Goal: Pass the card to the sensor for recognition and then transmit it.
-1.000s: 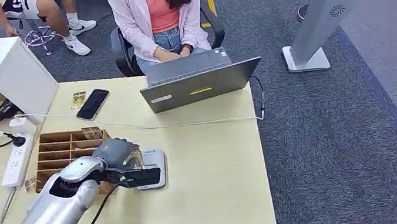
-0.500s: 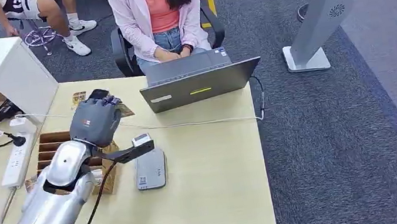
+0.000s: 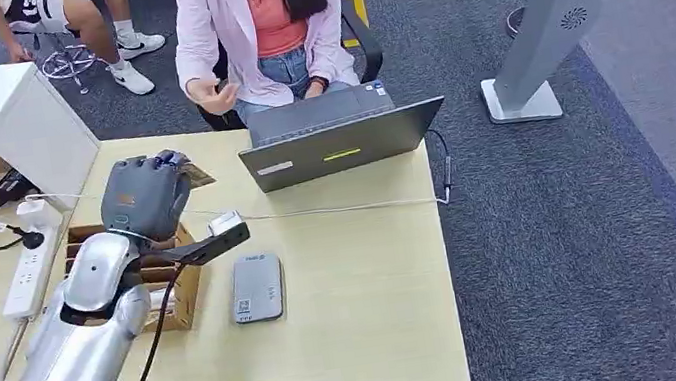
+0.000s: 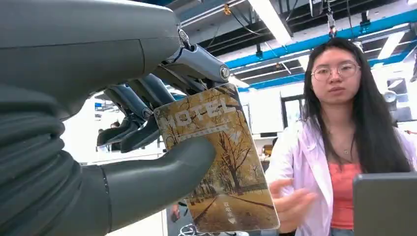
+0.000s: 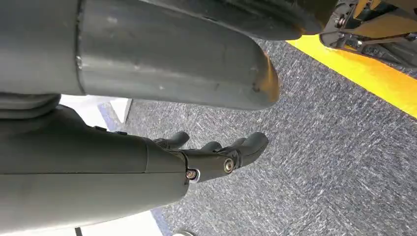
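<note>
Brown card (image 4: 216,162) upright in left hand (image 3: 145,199), long axis vertical.

The room is bright with even light from long ceiling lamps (image 4: 269,22) overhead. Shadows on the counter (image 3: 357,279) are soft and faint. In the left wrist view the windows behind glow white and washed out. The card (image 4: 221,162) looks sharp, and far things look a little blurry.

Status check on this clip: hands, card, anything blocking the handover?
Left hand grips card, raised toward person. Right hand hangs empty, fingers apart. Person's hand lifted. Sensor on desk below. Path clear.
</note>
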Controlling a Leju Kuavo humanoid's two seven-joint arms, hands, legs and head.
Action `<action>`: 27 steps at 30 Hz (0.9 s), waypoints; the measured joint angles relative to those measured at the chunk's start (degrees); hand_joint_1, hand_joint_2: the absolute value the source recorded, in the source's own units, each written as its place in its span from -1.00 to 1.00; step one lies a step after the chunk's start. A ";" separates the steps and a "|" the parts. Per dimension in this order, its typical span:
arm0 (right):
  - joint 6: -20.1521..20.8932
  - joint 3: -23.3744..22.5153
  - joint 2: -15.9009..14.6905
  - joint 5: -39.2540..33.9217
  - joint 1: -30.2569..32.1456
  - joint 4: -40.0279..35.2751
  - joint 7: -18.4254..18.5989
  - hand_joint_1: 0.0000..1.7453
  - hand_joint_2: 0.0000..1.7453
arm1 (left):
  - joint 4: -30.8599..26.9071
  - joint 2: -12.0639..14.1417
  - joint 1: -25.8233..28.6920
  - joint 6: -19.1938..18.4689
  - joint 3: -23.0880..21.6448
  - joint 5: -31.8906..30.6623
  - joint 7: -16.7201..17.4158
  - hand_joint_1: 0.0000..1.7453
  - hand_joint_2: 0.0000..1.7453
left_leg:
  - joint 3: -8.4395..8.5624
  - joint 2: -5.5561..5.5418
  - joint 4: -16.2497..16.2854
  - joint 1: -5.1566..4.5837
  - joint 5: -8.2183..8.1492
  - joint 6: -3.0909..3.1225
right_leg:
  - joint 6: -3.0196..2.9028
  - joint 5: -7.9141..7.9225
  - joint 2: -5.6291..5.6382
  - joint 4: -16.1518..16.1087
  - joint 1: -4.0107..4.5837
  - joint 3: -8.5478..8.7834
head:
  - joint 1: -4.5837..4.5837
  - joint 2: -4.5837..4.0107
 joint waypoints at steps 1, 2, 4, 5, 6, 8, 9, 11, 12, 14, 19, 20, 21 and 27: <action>0.02 0.00 0.00 0.02 0.00 0.00 0.00 -1.00 -1.00 | 0.00 0.00 -0.03 0.35 0.16 -0.02 -0.07 1.00 1.00 | 0.00 0.00 0.00 0.00 0.00 0.00 | 0.00 0.00 0.00 0.00 0.00 0.00 | 0.00 0.00; 0.02 0.00 0.00 0.09 0.00 0.00 0.00 -1.00 -1.00 | -0.02 0.00 -0.18 0.51 0.37 -0.09 -0.07 1.00 1.00 | 0.00 0.00 0.00 0.00 0.00 0.00 | -0.01 0.00 0.00 0.00 0.00 0.00 | 0.00 0.00; 0.02 0.00 0.00 0.44 0.01 0.00 0.00 -1.00 -1.00 | -0.04 0.07 -1.07 0.31 1.32 -0.26 -0.59 1.00 1.00 | 0.00 0.00 0.00 0.01 0.01 -0.01 | -0.01 0.01 0.00 0.00 0.01 -0.01 | 0.00 0.00; 0.04 0.02 0.00 0.55 0.01 0.00 0.00 -1.00 -1.00 | 0.00 0.15 -1.77 0.15 1.84 -0.77 -0.63 1.00 1.00 | 0.00 0.00 0.00 0.01 0.01 -0.01 | -0.01 0.01 0.00 0.00 0.01 -0.01 | 0.00 0.00; 0.11 0.05 0.00 0.79 0.01 0.00 0.00 -1.00 -1.00 | 0.22 0.28 -2.82 0.16 2.36 -1.61 -0.33 1.00 1.00 | 0.00 0.00 0.00 0.02 0.01 -0.01 | -0.01 0.01 0.00 0.00 0.02 -0.01 | -0.02 0.00; 0.11 0.29 0.00 1.18 0.00 0.00 -0.15 -1.00 -1.00 | 2.41 0.57 -5.89 0.55 3.72 -3.13 0.70 1.00 1.00 | -0.01 -0.01 0.00 0.03 0.03 0.00 | -0.01 0.01 -0.01 0.02 0.03 0.00 | 0.02 0.00; 0.13 0.51 0.00 1.49 -0.01 0.00 -0.31 -1.00 -1.00 | 4.12 0.63 -7.57 1.10 4.40 -3.65 0.70 1.00 1.00 | -0.01 0.00 0.00 0.03 0.04 -0.01 | -0.02 0.02 0.00 0.03 0.03 0.00 | -0.02 0.00; 0.20 0.98 0.00 1.86 0.00 0.00 -0.37 -1.00 -1.00 | 8.51 1.07 -11.06 2.56 5.97 -4.61 0.81 1.00 1.00 | 0.00 0.03 -0.01 0.03 0.06 -0.04 | -0.05 0.04 0.02 0.04 0.03 -0.01 | -0.02 0.00; 0.31 1.25 0.00 1.97 0.01 0.00 -0.31 -1.00 -1.00 | 10.85 1.33 -12.76 3.25 6.73 -4.98 0.90 1.00 1.00 | 0.00 0.03 -0.01 0.04 0.06 -0.04 | -0.05 0.04 0.03 0.05 0.03 -0.01 | -0.02 0.00; 0.46 1.44 0.00 1.93 0.00 0.00 -0.04 -1.00 -1.00 | 14.78 1.99 -15.77 3.92 8.20 -5.00 0.57 1.00 1.00 | 0.00 0.02 -0.01 0.04 0.08 -0.06 | -0.06 0.04 0.04 0.05 0.03 -0.02 | 0.00 0.00; 0.85 1.47 0.00 1.84 -0.02 0.00 0.53 -1.00 -1.00 | 19.30 2.97 -19.62 3.87 10.60 -5.53 -0.55 1.00 1.00 | -0.02 -0.08 -0.01 0.04 0.08 -0.06 | -0.05 0.03 -0.05 0.05 0.03 -0.02 | 0.00 0.00; 0.81 1.47 0.00 1.71 -0.08 0.00 0.41 -1.00 -1.00 | 19.61 3.06 -19.82 3.85 10.82 -5.86 -0.55 1.00 1.00 | -0.02 -0.08 -0.01 0.04 0.08 -0.06 | -0.05 0.03 -0.04 0.05 0.03 -0.02 | -0.02 0.00; 0.78 1.47 0.00 1.68 -0.08 0.00 0.33 -1.00 -1.00 | 19.76 3.13 -19.89 3.87 10.89 -6.01 -0.55 1.00 1.00 | -0.03 -0.07 -0.01 0.03 0.08 -0.06 | -0.05 0.03 -0.04 0.05 0.02 -0.02 | -0.02 0.00; 0.79 1.47 0.00 1.68 -0.08 0.00 0.33 -1.00 -1.00 | 19.83 3.17 -19.91 3.87 10.91 -6.08 -0.55 1.00 1.00 | -0.03 -0.07 -0.01 0.03 0.07 -0.06 | -0.05 0.03 -0.04 0.05 0.02 -0.02 | -0.02 0.00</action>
